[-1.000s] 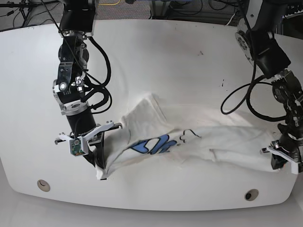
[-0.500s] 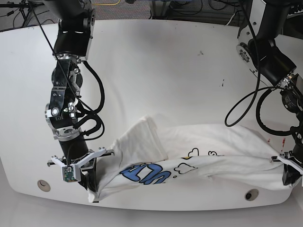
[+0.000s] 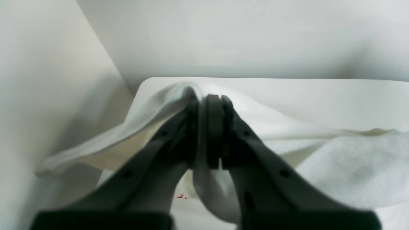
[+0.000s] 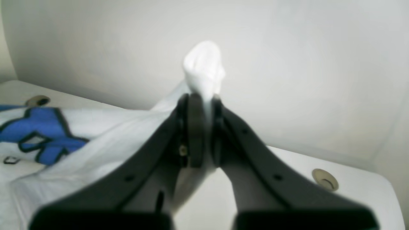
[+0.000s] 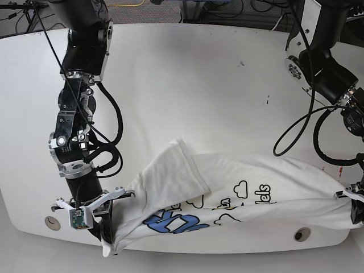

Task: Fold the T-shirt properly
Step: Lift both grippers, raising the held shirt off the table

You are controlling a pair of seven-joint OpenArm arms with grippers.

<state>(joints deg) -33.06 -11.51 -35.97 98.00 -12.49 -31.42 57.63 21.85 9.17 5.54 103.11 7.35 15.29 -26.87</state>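
The T-shirt [image 5: 239, 187] is white, with blue letters and black-outlined clouds. It lies stretched across the front of the white table [image 5: 187, 85], one sleeve folded up towards the middle. My right gripper [image 5: 108, 245], on the base view's left, is shut on one corner of the cloth at the table's front edge. In the right wrist view that gripper [image 4: 201, 99] pinches a bunch of white cloth [image 4: 204, 64], with the blue print [image 4: 38, 134] beside it. My left gripper [image 5: 356, 211] is shut on the opposite end at the right edge. The left wrist view shows the left gripper [image 3: 207, 99] clamping the T-shirt [image 3: 351, 166].
Two round grommet holes [image 5: 52, 222] [image 5: 302, 234] sit near the table's front edge. Both grippers hang at or just past the table's edge. Small dark marks [image 5: 241, 63] dot the far tabletop. Cables and stands crowd the floor behind the table.
Both grippers have moved towards the front edge and further apart. The T-shirt is pulled out longer and flatter, and more of its print shows.
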